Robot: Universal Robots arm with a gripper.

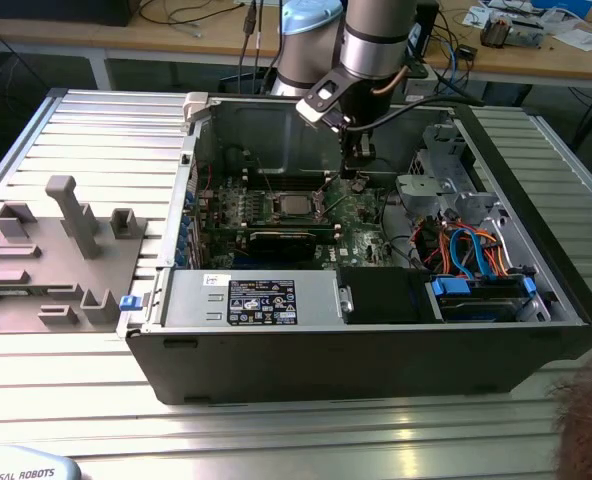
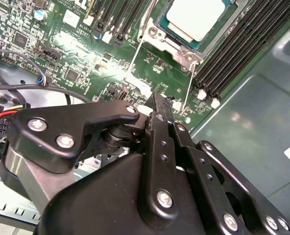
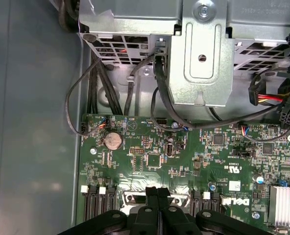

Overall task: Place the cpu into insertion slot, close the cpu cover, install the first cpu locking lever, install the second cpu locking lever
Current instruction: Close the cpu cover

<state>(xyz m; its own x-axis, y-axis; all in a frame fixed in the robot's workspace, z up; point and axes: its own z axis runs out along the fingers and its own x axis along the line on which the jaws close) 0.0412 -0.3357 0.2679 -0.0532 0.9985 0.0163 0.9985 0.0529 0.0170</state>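
The cpu [image 2: 196, 17], a flat square chip with a dull silver top, lies in the insertion slot [image 2: 177, 38] on the green motherboard [image 1: 356, 225]. In the exterior view the cpu [image 1: 291, 205] is at the board's middle. A silver plate with two screws, an edge of the cpu cover [image 2: 172, 46], borders the chip. Two thin wire locking levers [image 2: 134, 63] [image 2: 190, 85] run from the socket toward me. My gripper [image 2: 157, 100] is shut, its tips just above the board near the lever ends. The gripper [image 1: 353, 172] is to the exterior view's right of the socket, and its fingers [image 3: 152, 196] sit over the board.
Black memory slots [image 2: 243, 54] flank the socket. A metal drive cage [image 3: 201, 63] and black cables [image 3: 86, 98] crowd the board's edge beside a heatsink [image 3: 284, 203]. The power supply [image 1: 261, 300] fills the case front. A grey fixture [image 1: 56, 250] stands at the exterior view's left.
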